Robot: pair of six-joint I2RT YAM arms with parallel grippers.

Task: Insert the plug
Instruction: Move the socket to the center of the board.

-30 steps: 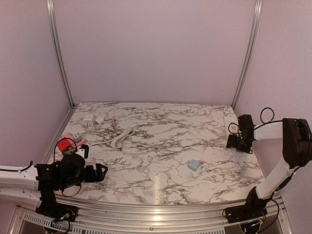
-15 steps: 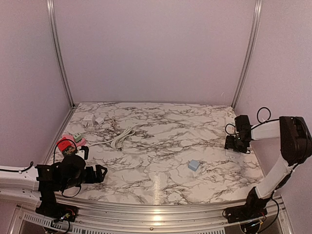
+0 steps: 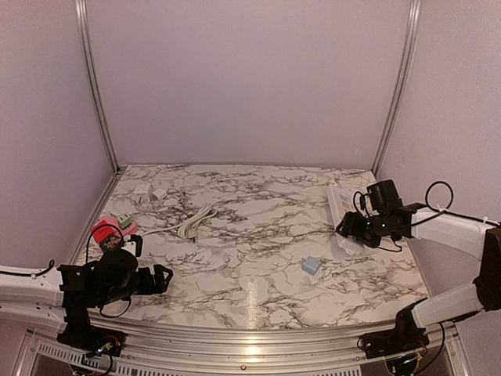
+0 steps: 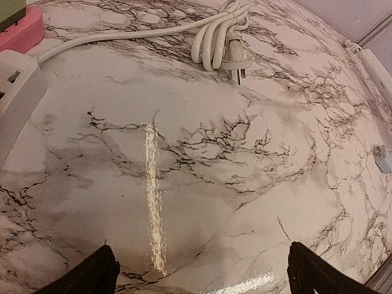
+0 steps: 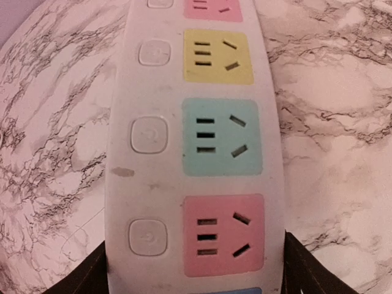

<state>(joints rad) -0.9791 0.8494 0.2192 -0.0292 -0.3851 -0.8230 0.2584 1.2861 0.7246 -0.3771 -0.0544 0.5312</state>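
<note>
right end effector (image 5: 195,269) clamping power strip (image 5: 196,141) sides, left end effector (image 4: 199,275) wide, plug (image 4: 236,60) well ahead of it

1 high camera overlooks the table (image 3: 258,204); 2 wrist cameras look closely, the right onto its power strip (image 5: 196,141).

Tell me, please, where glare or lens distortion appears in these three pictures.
Left wrist view: a bright glare streak runs down the marble table. Right wrist view: the power strip bulges like a barrel, yet looks sharp. Top view: a small glare patch near the front edge; the frame posts look straight.
</note>
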